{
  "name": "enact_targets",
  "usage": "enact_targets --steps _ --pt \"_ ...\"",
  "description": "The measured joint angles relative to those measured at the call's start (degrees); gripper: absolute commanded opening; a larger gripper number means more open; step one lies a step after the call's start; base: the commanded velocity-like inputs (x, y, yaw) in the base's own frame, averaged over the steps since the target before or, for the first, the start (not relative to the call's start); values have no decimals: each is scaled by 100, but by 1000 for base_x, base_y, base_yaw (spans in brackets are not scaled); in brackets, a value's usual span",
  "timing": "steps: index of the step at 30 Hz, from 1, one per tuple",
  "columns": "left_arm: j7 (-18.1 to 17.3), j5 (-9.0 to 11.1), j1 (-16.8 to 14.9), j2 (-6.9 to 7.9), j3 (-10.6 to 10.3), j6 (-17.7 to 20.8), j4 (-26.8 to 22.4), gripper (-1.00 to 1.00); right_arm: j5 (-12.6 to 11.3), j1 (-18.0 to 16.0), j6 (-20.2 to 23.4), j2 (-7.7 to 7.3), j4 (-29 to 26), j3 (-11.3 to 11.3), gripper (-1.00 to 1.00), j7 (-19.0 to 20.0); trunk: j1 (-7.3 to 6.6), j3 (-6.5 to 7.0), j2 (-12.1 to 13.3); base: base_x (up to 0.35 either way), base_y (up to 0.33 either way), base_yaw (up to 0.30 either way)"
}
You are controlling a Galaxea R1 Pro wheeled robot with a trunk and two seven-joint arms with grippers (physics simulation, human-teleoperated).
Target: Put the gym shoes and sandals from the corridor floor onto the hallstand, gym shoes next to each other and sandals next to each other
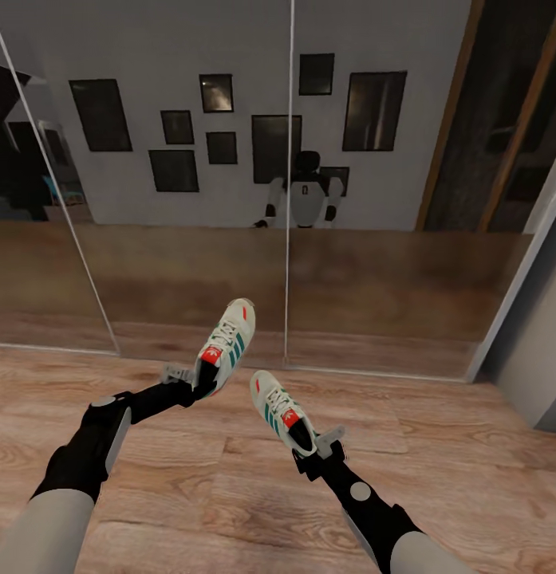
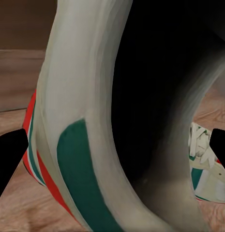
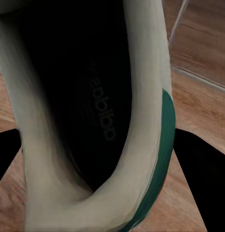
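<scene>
You had each claw, left (image 1: 199, 384) and right (image 1: 309, 451), pinching a shoe (image 1: 228, 344) by its soft heel collar, light but floppy.

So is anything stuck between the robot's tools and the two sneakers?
No. The left tool grips the heel of the left gym shoe, and the right tool grips the heel of the right gym shoe. Both shoes are off the corridor floor.

Both arms stretch forward, left gripper (image 1: 199, 384) clamped on one gym shoe (image 1: 227, 344), right gripper (image 1: 313, 450) on the other gym shoe (image 1: 279, 410).
</scene>
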Motion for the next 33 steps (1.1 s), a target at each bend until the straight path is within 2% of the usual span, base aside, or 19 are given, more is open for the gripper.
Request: enact_targets --steps 33 --pt "0 10 0 0 0 6 9 -100 0 0 0 0 2 0 -100 0 0 0 0 0 0 298"
